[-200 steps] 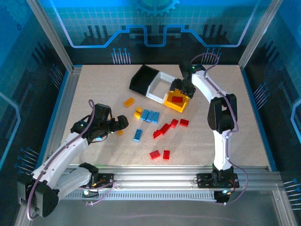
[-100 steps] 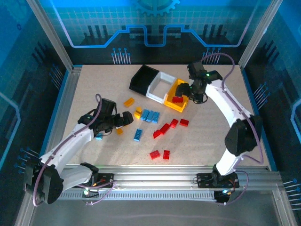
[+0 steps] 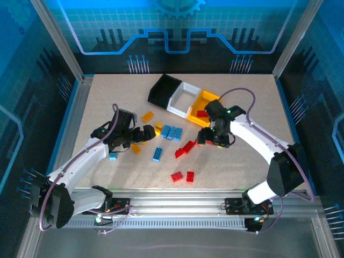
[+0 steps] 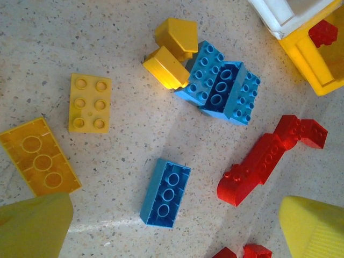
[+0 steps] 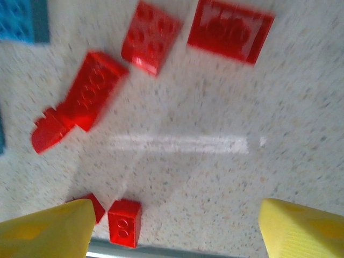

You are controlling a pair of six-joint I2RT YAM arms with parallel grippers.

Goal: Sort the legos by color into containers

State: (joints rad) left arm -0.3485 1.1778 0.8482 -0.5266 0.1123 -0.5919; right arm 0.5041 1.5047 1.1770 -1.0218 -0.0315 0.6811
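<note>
The containers stand in a row at the back: black (image 3: pixel 163 90), white (image 3: pixel 183 99) and yellow (image 3: pixel 204 105), with a red brick (image 3: pixel 202 113) in the yellow one. Legos lie loose mid-table: a blue cluster (image 3: pixel 172 131), red bricks (image 3: pixel 186 148), and an orange brick (image 3: pixel 147 116). My left gripper (image 3: pixel 144 134) hovers open just left of them, over an upturned blue brick (image 4: pixel 165 192). My right gripper (image 3: pixel 206 138) hangs open over the red bricks, with bare table between its yellow fingers (image 5: pixel 45 231). Red bricks (image 5: pixel 151 36) lie ahead of it.
Two red bricks (image 3: pixel 183 176) sit apart near the front edge. A yellow-orange brick (image 4: pixel 90 102) and an upturned orange one (image 4: pixel 40 157) lie left of the left gripper. The yellow bin's corner (image 4: pixel 317 48) is at that view's top right.
My right gripper has swung from above the yellow bin down and forward to the red bricks mid-table. My left gripper has crept right toward the brick pile.
</note>
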